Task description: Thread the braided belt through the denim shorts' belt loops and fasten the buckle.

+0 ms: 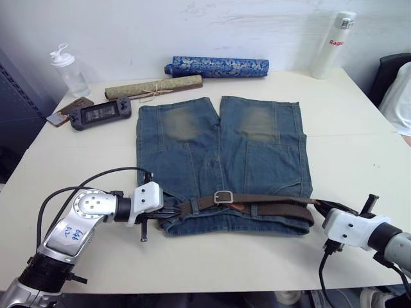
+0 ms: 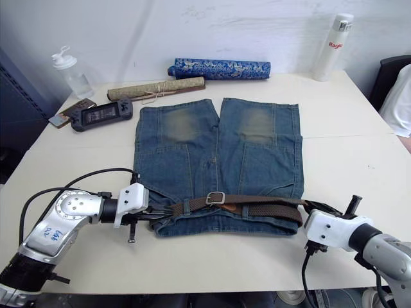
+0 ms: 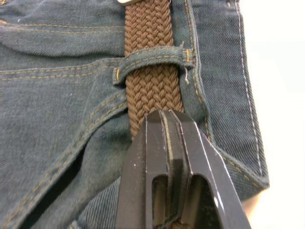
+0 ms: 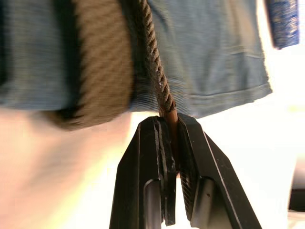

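The denim shorts [image 1: 218, 147] lie flat mid-table with the waistband towards me. The braided belt [image 1: 276, 208] runs along the waistband, and its silver buckle [image 1: 223, 197] rests near the middle. My left gripper [image 1: 168, 213] is at the waistband's left end. In the left wrist view its fingers [image 3: 147, 143] are shut, with their tips on the belt [image 3: 153, 90] just short of a belt loop [image 3: 152, 59]. My right gripper [image 1: 319, 204] is at the waistband's right end, shut on the belt strap [image 4: 159, 90], which runs edge-on between its fingers [image 4: 195, 157].
Along the far edge lie a blue patterned roll [image 1: 217, 66] and a tan rolled mat [image 1: 154, 87]. At the far left are a dark game controller [image 1: 101, 113] and a clear bottle [image 1: 67, 70]. A white flask [image 1: 334, 45] stands at the far right.
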Controlling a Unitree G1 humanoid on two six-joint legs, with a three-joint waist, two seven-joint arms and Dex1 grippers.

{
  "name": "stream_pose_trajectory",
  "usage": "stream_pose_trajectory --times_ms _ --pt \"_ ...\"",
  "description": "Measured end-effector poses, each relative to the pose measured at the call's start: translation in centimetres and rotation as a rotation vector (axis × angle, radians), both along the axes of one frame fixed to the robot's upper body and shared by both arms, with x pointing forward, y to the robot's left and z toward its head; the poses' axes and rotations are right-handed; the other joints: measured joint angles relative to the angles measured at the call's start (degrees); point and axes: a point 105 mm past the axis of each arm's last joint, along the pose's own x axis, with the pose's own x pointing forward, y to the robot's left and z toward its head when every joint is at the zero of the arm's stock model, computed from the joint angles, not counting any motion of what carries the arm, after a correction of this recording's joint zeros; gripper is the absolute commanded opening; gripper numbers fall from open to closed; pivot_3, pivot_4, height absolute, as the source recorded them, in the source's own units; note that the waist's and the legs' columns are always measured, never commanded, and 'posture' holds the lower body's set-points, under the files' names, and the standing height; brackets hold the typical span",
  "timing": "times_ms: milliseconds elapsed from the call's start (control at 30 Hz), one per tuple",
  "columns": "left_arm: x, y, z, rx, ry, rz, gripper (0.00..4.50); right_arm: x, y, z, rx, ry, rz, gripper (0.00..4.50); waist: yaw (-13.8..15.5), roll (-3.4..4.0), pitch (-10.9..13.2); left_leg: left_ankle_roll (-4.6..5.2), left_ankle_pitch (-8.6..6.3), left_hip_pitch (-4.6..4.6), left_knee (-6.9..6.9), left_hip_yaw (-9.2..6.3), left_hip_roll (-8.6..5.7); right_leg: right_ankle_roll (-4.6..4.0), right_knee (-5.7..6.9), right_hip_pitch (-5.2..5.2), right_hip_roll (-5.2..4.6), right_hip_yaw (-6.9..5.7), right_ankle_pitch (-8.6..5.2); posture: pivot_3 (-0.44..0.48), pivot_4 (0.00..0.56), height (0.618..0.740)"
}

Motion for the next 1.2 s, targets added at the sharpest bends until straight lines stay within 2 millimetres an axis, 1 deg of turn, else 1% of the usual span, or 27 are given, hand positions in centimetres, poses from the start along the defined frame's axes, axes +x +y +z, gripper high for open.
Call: stream_pose_trajectory --times_ms 167,267,333,400,433,533,567,600,633,700,800,900,967,1000,1033,1067,1100,1200 --pt "0.0 0.1 0.0 0.001 -0.011 0.001 0.03 0.1 0.3 0.0 0.022 -0.032 0.002 0.00 0.13 0.00 0.00 0.00 -0.01 0.00 0.00 0.00 0.01 0.00 0.01 0.00 0.02 0.01 0.00 0.000 0.150 0.637" --pt "0.2 0.3 0.1 -0.007 -0.031 0.018 0.03 -0.1 1.2 -0.6 0.094 -0.009 0.007 0.00 0.13 0.00 0.00 0.00 -0.01 0.01 0.00 0.00 0.06 -0.02 0.04 -0.01 0.05 0.01 -0.02 0.000 0.150 0.637" --pt "0.3 0.4 0.1 -0.015 -0.033 0.029 0.03 -0.3 1.4 -1.2 0.133 0.028 -0.007 0.00 0.11 0.01 0.01 0.00 -0.01 0.00 0.00 0.00 0.05 -0.03 0.05 -0.02 0.06 0.01 -0.02 0.000 0.150 0.637" --pt "0.4 0.5 0.4 -0.042 -0.023 0.048 0.00 -0.4 1.5 -1.3 0.168 0.044 -0.024 0.95 0.06 0.03 0.02 0.00 -0.01 0.01 0.00 -0.01 0.08 -0.05 0.09 -0.05 0.10 0.01 -0.03 0.000 0.150 0.637" --pt "0.4 0.5 0.5 -0.048 -0.020 0.052 0.33 -0.4 1.4 -1.4 0.171 0.048 -0.031 1.28 0.08 0.04 0.03 0.00 -0.01 0.00 0.00 -0.02 0.10 -0.06 0.11 -0.06 0.11 0.01 -0.03 0.000 0.150 0.637" --pt "0.7 1.0 1.1 -0.093 -0.003 0.094 1.30 -0.4 1.2 -0.9 0.250 0.082 -0.066 2.61 0.09 -0.18 0.19 0.00 -0.01 -0.01 0.04 -0.10 0.18 -0.10 0.19 -0.24 0.18 -0.05 -0.05 0.000 0.150 0.637" --pt "0.9 1.3 1.4 -0.109 0.005 0.115 1.83 -0.6 1.1 -0.7 0.288 0.109 -0.079 3.16 0.07 -0.26 0.24 0.00 -0.01 -0.09 0.10 -0.18 0.19 -0.11 0.23 -0.41 0.20 -0.07 -0.05 0.000 0.150 0.637" --pt "1.0 1.8 1.8 -0.134 0.024 0.147 2.24 -1.0 1.0 -0.4 0.356 0.171 -0.102 3.64 0.07 -0.35 0.40 -0.01 -0.01 -0.20 0.16 -0.22 0.19 -0.09 0.30 -0.52 0.20 -0.07 -0.04 0.000 0.150 0.637" --pt "1.1 2.3 2.1 -0.143 0.032 0.169 2.65 -1.2 0.8 -0.2 0.384 0.207 -0.116 4.08 0.07 -0.39 0.51 -0.01 -0.01 -0.23 0.19 -0.27 0.17 -0.09 0.31 -0.55 0.21 -0.10 -0.04 0.000 0.150 0.637" --pt "1.4 3.4 3.2 -0.176 0.055 0.218 2.65 -1.6 0.2 0.7 0.458 0.279 -0.140 4.08 0.11 -0.45 0.73 -0.02 -0.02 -0.28 0.22 -0.35 0.18 -0.08 0.30 -0.55 0.20 -0.16 -0.04 0.000 0.150 0.637" --pt "1.8 4.9 5.6 -0.224 0.047 0.272 2.65 -1.7 -0.5 3.2 0.552 0.304 -0.149 4.08 0.16 -0.48 0.99 -0.03 -0.02 -0.34 0.32 -0.41 0.20 -0.09 0.30 -0.54 0.19 -0.25 -0.03 0.000 0.150 0.637" --pt "1.4 5.4 8.1 -0.274 0.033 0.278 2.65 -1.5 -0.2 6.5 0.693 0.319 -0.093 4.08 0.17 -0.47 1.22 -0.09 -0.05 -0.42 0.37 -0.41 0.46 -0.09 0.23 -0.53 0.18 -0.32 -0.03 0.000 0.150 0.637" --pt "1.4 5.7 9.4 -0.319 0.020 0.285 2.65 -1.0 0.1 8.3 0.785 0.324 -0.047 4.08 0.08 -0.47 1.31 -0.12 -0.07 -0.45 0.43 -0.40 0.50 -0.11 0.21 -0.53 0.19 -0.32 -0.01 0.000 0.150 0.637" --pt "1.1 5.9 10.2 -0.347 0.011 0.285 2.65 -0.7 0.3 9.8 0.867 0.311 -0.010 4.08 0.06 -0.50 1.40 -0.13 -0.07 -0.49 0.46 -0.41 0.51 -0.12 0.18 -0.55 0.19 -0.34 0.00 0.000 0.150 0.637" --pt "0.8 5.9 10.8 -0.366 0.005 0.280 2.65 -0.3 0.4 10.8 0.930 0.308 0.014 4.08 0.06 -0.51 1.41 -0.14 -0.08 -0.50 0.46 -0.41 0.52 -0.12 0.16 -0.55 0.19 -0.34 0.00 0.000 0.150 0.637" --pt "0.5 5.8 11.0 -0.370 0.001 0.278 2.65 -0.1 0.5 11.1 0.957 0.309 0.022 4.08 0.13 -0.51 1.43 -0.15 -0.09 -0.52 0.46 -0.42 0.51 -0.12 0.11 -0.55 0.18 -0.36 0.00 0.000 0.150 0.637" --pt "0.2 5.8 11.0 -0.368 0.002 0.278 2.65 0.0 0.5 11.1 0.968 0.323 0.020 4.08 0.16 -0.49 1.44 -0.16 -0.10 -0.54 0.43 -0.42 0.52 -0.12 0.06 -0.56 0.17 -0.38 0.00 0.000 0.150 0.637" --pt "-0.2 6.5 10.2 -0.369 0.027 0.316 2.65 0.5 1.0 10.2 0.985 0.369 0.003 4.08 0.20 -0.47 1.46 -0.19 -0.11 -0.63 0.43 -0.41 0.51 -0.08 -0.02 -0.60 0.17 -0.41 0.02 0.000 0.150 0.637"
